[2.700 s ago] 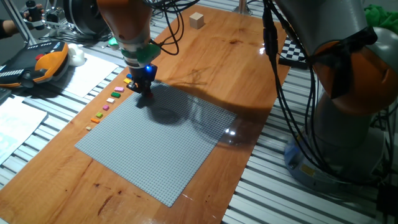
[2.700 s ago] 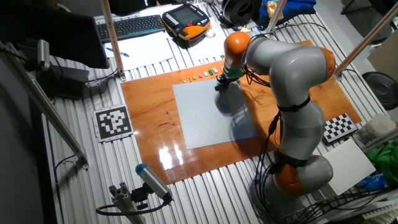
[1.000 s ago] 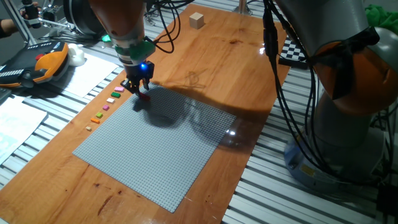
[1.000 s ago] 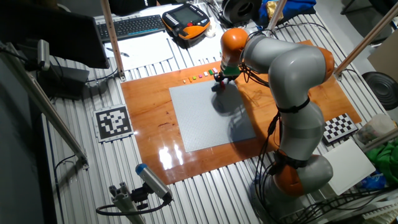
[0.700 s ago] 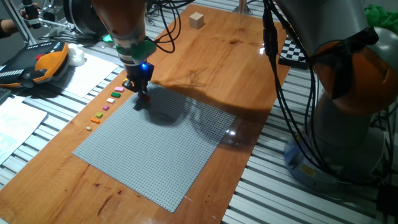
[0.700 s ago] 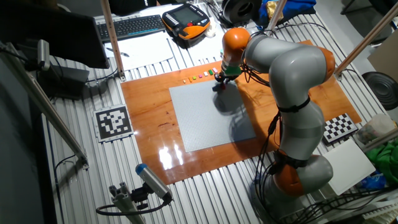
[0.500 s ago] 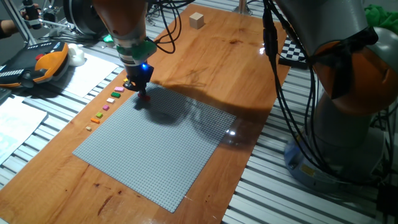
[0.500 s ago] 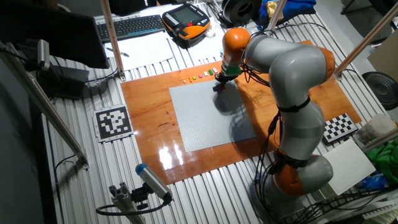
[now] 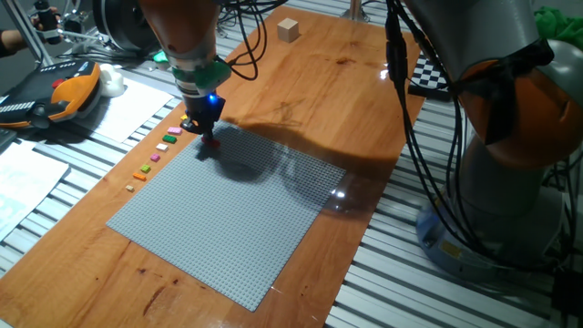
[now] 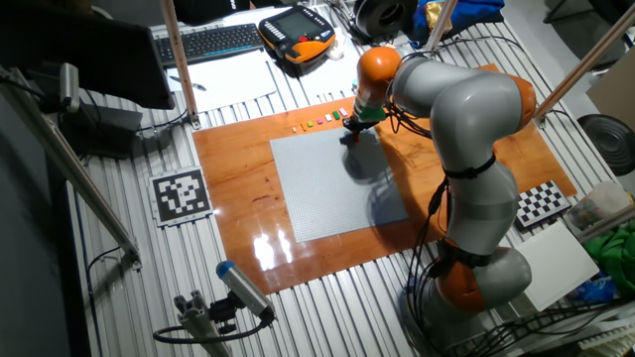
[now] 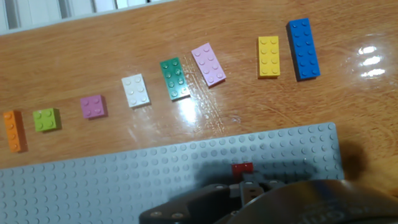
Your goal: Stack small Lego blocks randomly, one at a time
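Note:
My gripper (image 9: 209, 134) stands low over the far left corner of the grey studded baseplate (image 9: 228, 219). In the hand view its dark fingertips (image 11: 247, 184) close together right at a small red Lego block (image 11: 242, 168), which sits on the baseplate (image 11: 93, 180) near its edge. The red block also shows under the fingers in one fixed view (image 9: 211, 140). On the wood beyond the plate lies a row of loose blocks: orange (image 11: 13, 130), lime (image 11: 47, 119), purple (image 11: 93, 106), white (image 11: 135, 90), green (image 11: 175, 78), pink (image 11: 208, 63), yellow (image 11: 269, 56) and blue (image 11: 303, 40).
A tan wooden cube (image 9: 289, 29) sits at the far end of the wooden board. A teach pendant (image 9: 55, 96) lies off the board to the left. A checkerboard card (image 10: 541, 201) and a printed marker (image 10: 181, 194) lie beside the board. The arm's base (image 10: 476, 278) stands at the side.
A second ago the fingers stood wider apart above the red block. They have since drawn together at it and the hand has shifted slightly right. The block has not moved.

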### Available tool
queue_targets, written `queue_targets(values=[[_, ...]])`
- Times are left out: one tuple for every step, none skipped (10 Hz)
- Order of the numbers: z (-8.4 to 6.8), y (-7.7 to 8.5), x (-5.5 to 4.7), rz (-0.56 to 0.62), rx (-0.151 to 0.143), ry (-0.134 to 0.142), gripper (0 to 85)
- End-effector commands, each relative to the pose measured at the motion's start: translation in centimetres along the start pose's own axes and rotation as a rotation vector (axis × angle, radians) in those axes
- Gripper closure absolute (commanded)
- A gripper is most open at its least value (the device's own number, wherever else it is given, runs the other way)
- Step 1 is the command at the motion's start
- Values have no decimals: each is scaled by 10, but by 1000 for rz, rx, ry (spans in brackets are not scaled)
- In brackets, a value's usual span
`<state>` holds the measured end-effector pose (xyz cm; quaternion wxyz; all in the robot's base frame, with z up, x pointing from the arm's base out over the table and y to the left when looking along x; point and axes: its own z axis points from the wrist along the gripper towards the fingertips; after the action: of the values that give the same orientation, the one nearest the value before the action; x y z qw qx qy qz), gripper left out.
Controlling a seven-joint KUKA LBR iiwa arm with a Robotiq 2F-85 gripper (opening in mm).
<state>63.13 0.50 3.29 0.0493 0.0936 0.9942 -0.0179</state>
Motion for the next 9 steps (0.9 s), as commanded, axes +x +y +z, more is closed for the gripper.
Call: queue_targets(values=[[-3, 0, -1, 0, 0, 10, 850], [-7, 1, -2, 0, 3, 17, 850], [-11, 1, -2, 1, 4, 19, 850], [-14, 2, -1, 3, 6, 26, 850], [-16, 4, 0, 4, 11, 28, 850], [-16, 4, 1, 7, 13, 28, 850], [-16, 4, 2, 9, 13, 28, 850], [-13, 4, 5, 10, 9, 26, 850], [-10, 5, 7, 12, 8, 20, 850]])
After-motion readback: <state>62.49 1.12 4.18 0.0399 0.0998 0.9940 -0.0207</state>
